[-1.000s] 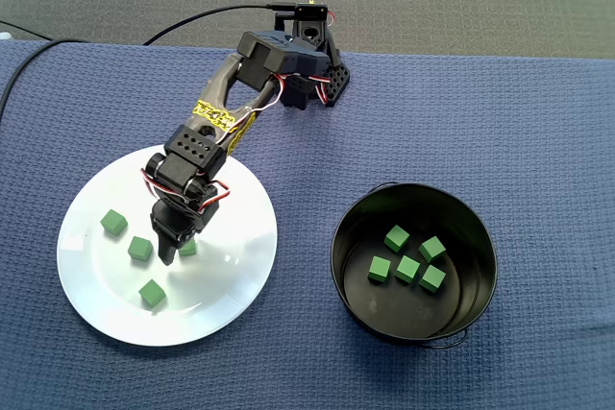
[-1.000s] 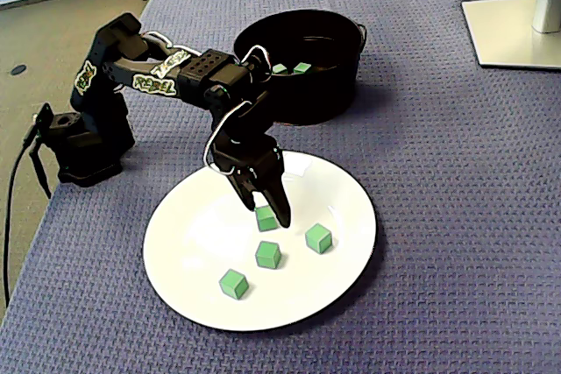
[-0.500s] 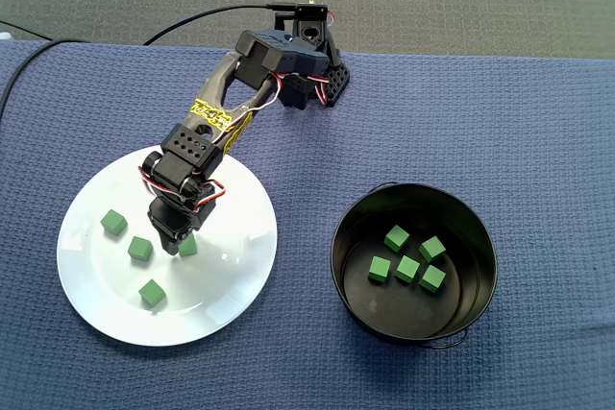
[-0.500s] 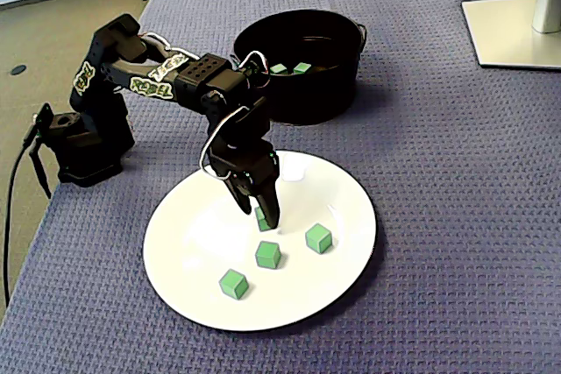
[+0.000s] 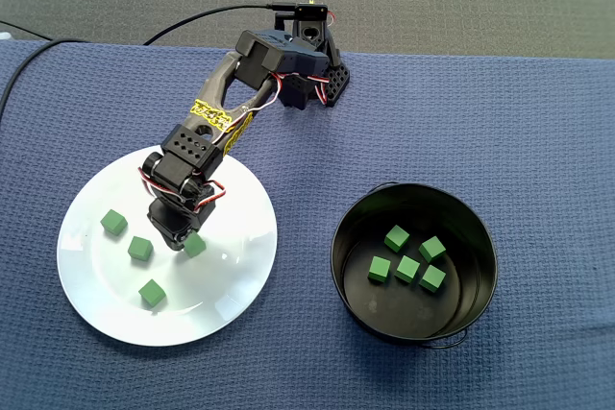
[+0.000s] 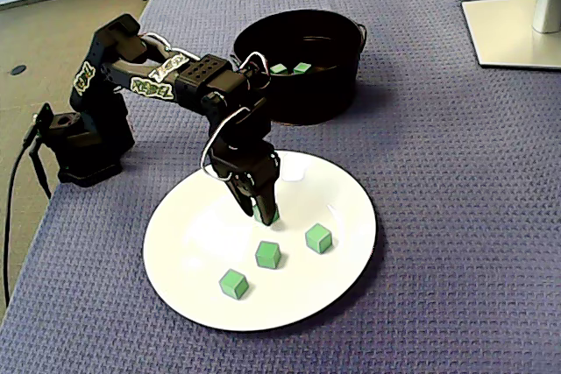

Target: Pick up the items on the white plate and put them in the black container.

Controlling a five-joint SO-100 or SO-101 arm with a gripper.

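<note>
A blue cloth is covering the tabletop [image 5: 538,141]. The fingers [image 5: 176,234] are pointing down and clamping a green cube [image 5: 195,244] near the middle of the white plate [image 5: 240,201]; whether it is touching the plate I cannot tell. Three loose cubes [image 5: 140,250] are lying at 10, 9 and 7 o'clock from it. The black pot [image 5: 480,266] is sitting at the plate's 3 o'clock, apart from it, holding five potted cubes [image 5: 408,269].

Blue textured cloth covers the whole worktop [image 5: 538,141]. Sitting right on it: white plate [image 5: 231,280], black container [image 5: 356,228], the arm's base [image 5: 322,74], plus a pale stand foot [image 6: 517,28] in the corner.
</note>
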